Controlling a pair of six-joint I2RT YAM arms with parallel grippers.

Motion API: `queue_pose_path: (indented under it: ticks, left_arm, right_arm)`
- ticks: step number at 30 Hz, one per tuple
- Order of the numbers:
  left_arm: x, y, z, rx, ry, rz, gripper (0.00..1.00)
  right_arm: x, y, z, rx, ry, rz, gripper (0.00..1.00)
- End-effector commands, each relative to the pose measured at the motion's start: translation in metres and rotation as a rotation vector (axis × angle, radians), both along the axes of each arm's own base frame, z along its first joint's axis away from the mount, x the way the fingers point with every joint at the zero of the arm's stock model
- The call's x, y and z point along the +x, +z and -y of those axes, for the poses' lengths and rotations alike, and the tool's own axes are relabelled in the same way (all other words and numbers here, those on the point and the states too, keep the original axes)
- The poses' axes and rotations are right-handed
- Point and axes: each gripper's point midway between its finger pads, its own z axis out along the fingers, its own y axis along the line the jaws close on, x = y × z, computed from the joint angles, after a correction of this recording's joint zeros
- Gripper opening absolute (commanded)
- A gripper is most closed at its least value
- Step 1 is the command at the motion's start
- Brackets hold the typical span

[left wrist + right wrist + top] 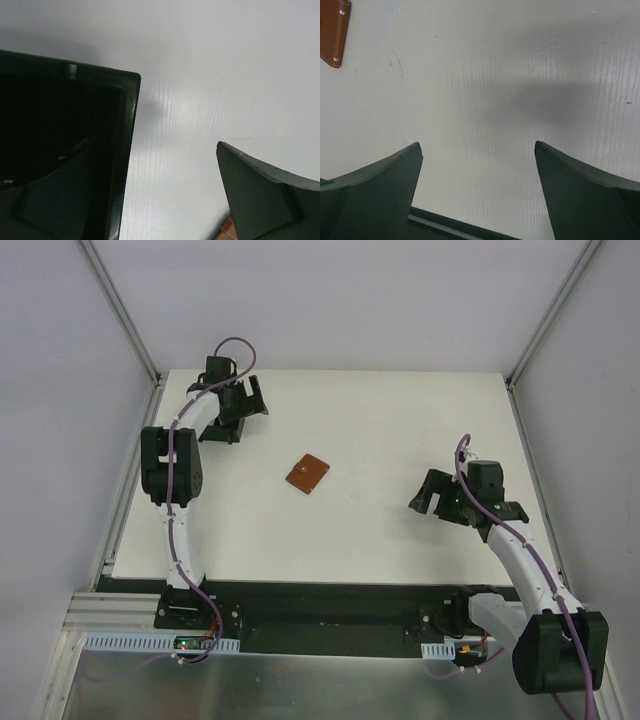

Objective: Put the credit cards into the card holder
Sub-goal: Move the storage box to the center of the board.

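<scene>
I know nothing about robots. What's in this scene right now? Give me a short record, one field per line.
Card holder: small black plastic open-topped box, far-left of the white table
Wallet: brown leather folded wallet, flat near the middle, untouched
Credit cards: none visible; box interior too dark to tell
Left gripper: open, fingers either side of the box's wall
Right gripper: open, over the table, apart from the wallet

no text legible, no label or number readable

One brown wallet (308, 474), one black card holder (131, 115) — and two robot arms, left arm (172, 465) and right arm (520, 550).
</scene>
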Motion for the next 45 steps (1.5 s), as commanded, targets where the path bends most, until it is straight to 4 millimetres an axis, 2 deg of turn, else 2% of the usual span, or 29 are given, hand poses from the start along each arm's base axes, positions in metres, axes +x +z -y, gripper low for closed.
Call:
queue_pose_path:
  ticks: [1, 12, 22, 34, 45]
  left_arm:
    - [-0.02, 0.033, 0.023, -0.062, -0.014, 0.008, 0.94]
    - [-0.06, 0.047, 0.072, -0.151, -0.051, -0.039, 0.93]
    - [-0.087, 0.037, 0.121, -0.193, -0.15, -0.099, 0.92]
    - [-0.086, 0.044, 0.176, -0.26, -0.21, -0.113, 0.92]
    - [-0.077, 0.044, 0.207, -0.318, -0.2, -0.132, 0.92]
  right_arm:
    - [0.0, 0.001, -0.004, 0.023, 0.002, 0.008, 0.96]
    - [-0.001, -0.004, -0.007, 0.048, -0.003, -0.002, 0.96]
    - [-0.006, -0.007, -0.011, 0.078, -0.003, -0.011, 0.96]
    - [-0.007, -0.007, -0.014, 0.096, 0.004, -0.012, 0.96]
    - [-0.01, -0.008, -0.028, 0.178, 0.026, -0.019, 0.96]
